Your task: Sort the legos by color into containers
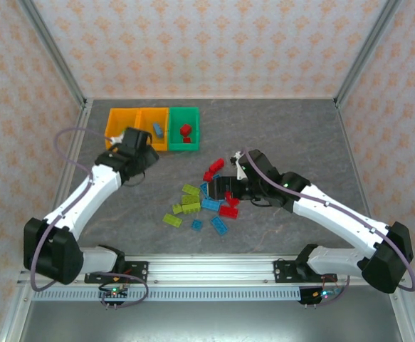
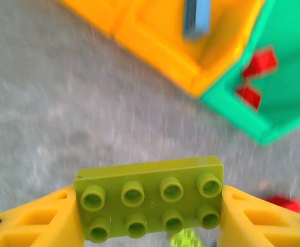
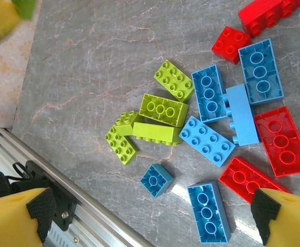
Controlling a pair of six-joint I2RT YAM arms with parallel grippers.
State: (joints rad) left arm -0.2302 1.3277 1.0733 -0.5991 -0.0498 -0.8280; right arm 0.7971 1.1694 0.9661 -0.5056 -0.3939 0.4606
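left gripper grips a lime green brick.

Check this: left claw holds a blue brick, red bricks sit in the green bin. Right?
Not quite. The brick in the left claw is lime green, not blue; the left wrist view shows it. The red bricks do sit in the green bin.
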